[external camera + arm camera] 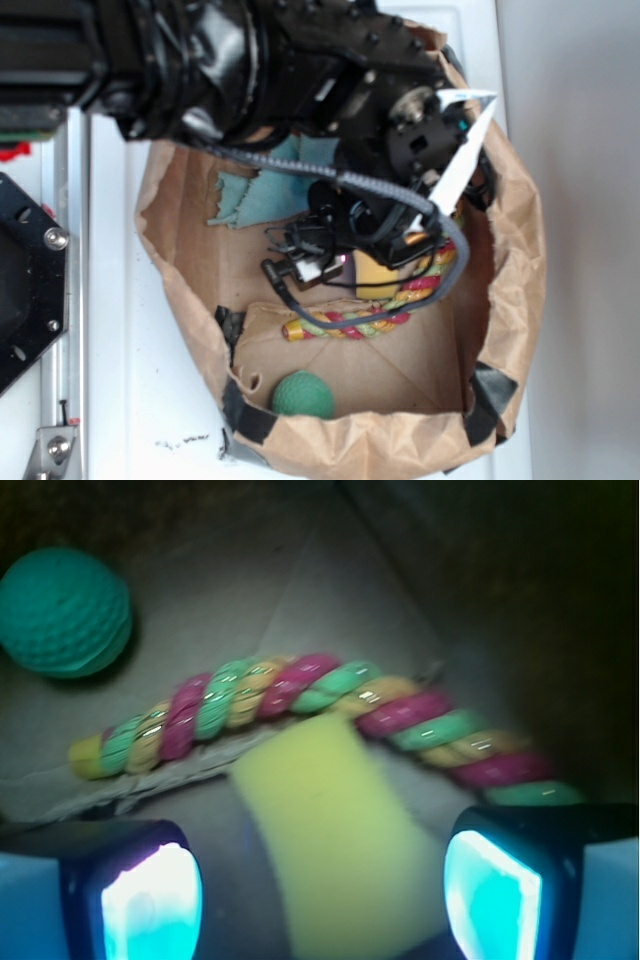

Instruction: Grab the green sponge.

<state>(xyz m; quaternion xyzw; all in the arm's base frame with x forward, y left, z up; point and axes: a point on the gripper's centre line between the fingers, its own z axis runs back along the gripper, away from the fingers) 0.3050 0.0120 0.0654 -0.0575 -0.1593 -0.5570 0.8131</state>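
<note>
in the exterior view we see the black arm [250,60] reaching from ten o'clock down into a brown paper bag [520,260] that lies open on the white tabletop [130,400]; the gripper [345,262] sits low inside the bag, near its centre; the green sponge [378,280], a yellow foam block, shows just at six o'clock of the jaws, mostly hidden by them; a twisted rope toy [350,322] in pink, green and yellow lies touching the sponge's six o'clock edge; a round dark-green ball [303,396] rests well apart at six o'clock by the bag's rim; a pale teal cloth [262,190] lies at twelve o'clock under the arm.

in the wrist view we see the jaws released, one pad [150,905] at seven o'clock and the other at five o'clock, with the sponge [340,830] between them and a clear gap on the left side only; the rope toy [300,705] crosses behind the sponge's far edge; the ball [66,610] sits at ten o'clock.
</note>
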